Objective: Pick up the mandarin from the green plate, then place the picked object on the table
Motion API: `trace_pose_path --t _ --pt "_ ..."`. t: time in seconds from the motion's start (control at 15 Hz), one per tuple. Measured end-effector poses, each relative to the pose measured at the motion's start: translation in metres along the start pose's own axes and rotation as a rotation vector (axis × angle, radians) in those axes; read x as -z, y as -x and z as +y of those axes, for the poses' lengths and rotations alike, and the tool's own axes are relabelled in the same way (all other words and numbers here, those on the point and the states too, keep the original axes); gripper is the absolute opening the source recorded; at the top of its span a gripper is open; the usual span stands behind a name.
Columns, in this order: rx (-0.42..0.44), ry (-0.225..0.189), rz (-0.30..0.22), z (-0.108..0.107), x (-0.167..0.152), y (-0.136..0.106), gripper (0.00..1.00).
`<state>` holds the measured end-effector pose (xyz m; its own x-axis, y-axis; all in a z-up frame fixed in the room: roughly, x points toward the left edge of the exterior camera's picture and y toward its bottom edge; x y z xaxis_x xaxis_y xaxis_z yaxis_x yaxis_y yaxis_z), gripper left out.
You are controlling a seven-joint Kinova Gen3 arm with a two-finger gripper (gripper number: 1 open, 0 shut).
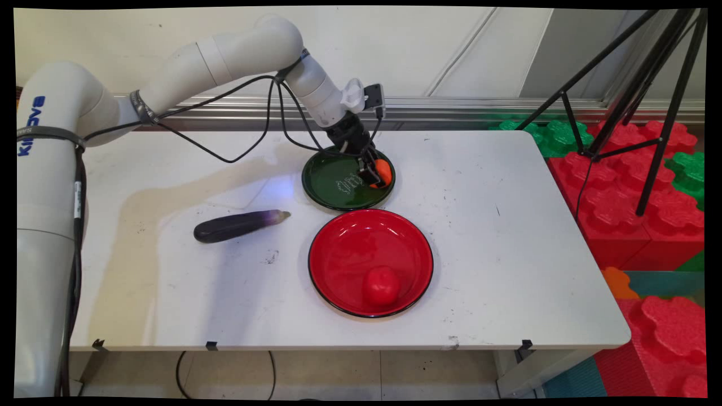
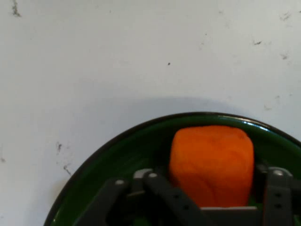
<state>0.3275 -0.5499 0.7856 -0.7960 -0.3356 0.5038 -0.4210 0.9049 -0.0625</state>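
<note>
My gripper (image 1: 377, 176) reaches down into the right side of a dark green plate (image 1: 333, 183) at the back middle of the table. Its fingers are shut on a blocky orange vegetable piece (image 1: 384, 169), which sits low over the plate near its rim. In the hand view the orange piece (image 2: 211, 162) fills the gap between the two fingers (image 2: 160, 188) of the gripper (image 2: 211, 200). The green plate (image 2: 117, 160) curves beneath it, with white table beyond.
A red plate (image 1: 350, 242) lies just in front of the green one, with a red tomato (image 1: 381, 286) in its near part. A purple eggplant (image 1: 237, 225) lies on the table to the left. Red and green foam blocks (image 1: 632, 186) and a black tripod (image 1: 648, 101) stand off the table's right edge.
</note>
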Motion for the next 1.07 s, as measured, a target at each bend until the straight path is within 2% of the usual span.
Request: trace_pose_path --t 0.67,1.07 --pt "0.004 -0.004 0.005 0.003 0.003 -0.002 0.00" --pt "-0.010 -0.012 0.020 0.013 0.038 0.008 0.00"
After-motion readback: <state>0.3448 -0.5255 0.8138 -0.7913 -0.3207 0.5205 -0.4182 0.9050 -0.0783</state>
